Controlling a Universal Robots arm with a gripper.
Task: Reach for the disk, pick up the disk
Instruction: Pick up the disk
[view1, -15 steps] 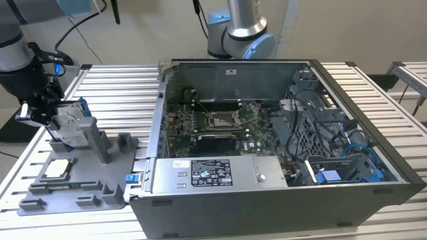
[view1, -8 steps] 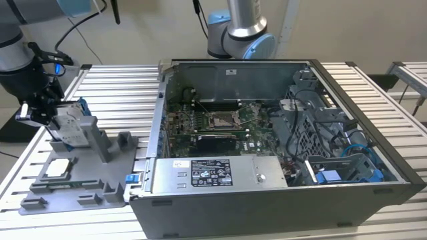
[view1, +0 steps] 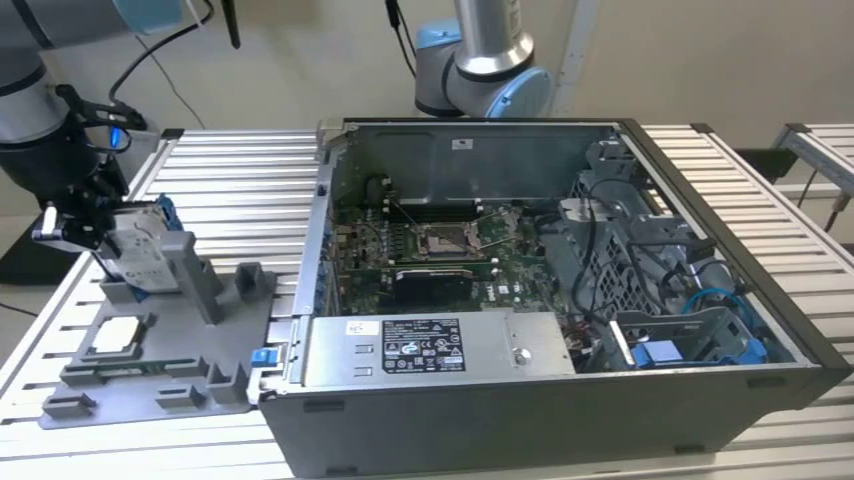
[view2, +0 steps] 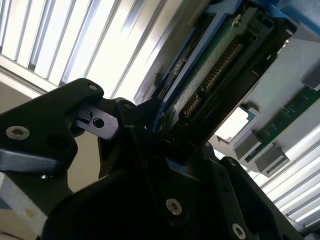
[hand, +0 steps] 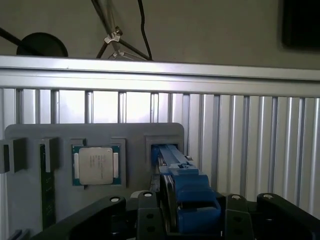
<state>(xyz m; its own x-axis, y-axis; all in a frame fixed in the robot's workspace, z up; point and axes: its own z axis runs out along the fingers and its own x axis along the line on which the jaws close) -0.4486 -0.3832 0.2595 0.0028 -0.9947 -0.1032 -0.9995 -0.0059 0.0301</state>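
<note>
The disk (view1: 142, 248) stands on edge at the far end of the grey fixture plate (view1: 167, 372), on the exterior view's left. It is silver-grey with a blue bracket. My gripper (view1: 118, 240) comes down on it from above, and its black fingers are open on either side of its flat faces. In the first wrist view the blue bracket of the disk (hand: 186, 196) runs between the fingers (hand: 145, 220) toward a slot in the plate (hand: 131, 136). The second wrist view shows the connector edge of the disk (view2: 212, 77) between my open fingers.
A square white-topped chip (hand: 96, 165) lies in a pocket of the plate, beside a green memory stick (hand: 47, 200). An open computer case (view1: 534, 300) fills the table's middle and right. A second arm's base (view1: 481, 70) stands behind it. Grey uprights (view1: 203, 285) rise near the disk.
</note>
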